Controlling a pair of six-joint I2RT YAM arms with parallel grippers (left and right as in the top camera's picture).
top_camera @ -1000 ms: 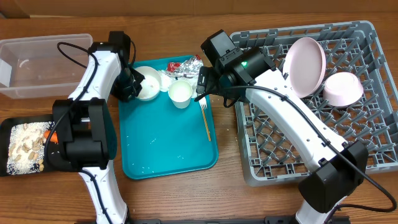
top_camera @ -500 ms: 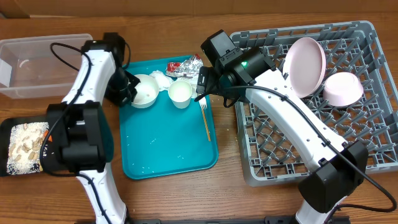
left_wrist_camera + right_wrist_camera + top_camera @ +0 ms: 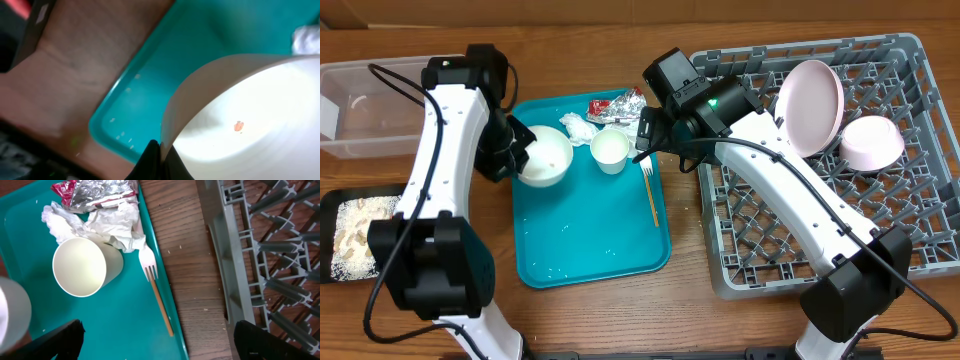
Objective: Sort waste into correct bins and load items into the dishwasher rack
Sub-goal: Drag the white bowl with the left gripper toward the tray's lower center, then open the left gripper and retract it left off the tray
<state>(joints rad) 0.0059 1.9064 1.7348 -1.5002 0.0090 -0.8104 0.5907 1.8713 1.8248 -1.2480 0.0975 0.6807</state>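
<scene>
My left gripper (image 3: pixel 516 158) is shut on the rim of a small white bowl (image 3: pixel 546 155) and holds it over the left side of the teal tray (image 3: pixel 590 240). In the left wrist view the fingers (image 3: pixel 161 150) pinch the bowl's rim (image 3: pixel 240 115). My right gripper (image 3: pixel 642 136) is open and empty above the tray's right edge. Its view shows the white cup (image 3: pixel 85 266), the yellow-handled fork (image 3: pixel 157 287), crumpled napkins (image 3: pixel 110 225) and the foil wrapper (image 3: pixel 100 190). The grey rack (image 3: pixel 820 250) holds the plate (image 3: pixel 810 105) and another bowl (image 3: pixel 870 142). The carrot is hidden.
The clear tub (image 3: pixel 380 105) stands at the back left. The black tray (image 3: pixel 355 240) with beige food bits lies at the front left, partly under my left arm. A strip of bare wood (image 3: pixel 200 280) lies between the teal tray and the rack.
My left arm has swung left and pulled the bowl away from the napkins toward the tray's left edge. The right arm has not moved.
</scene>
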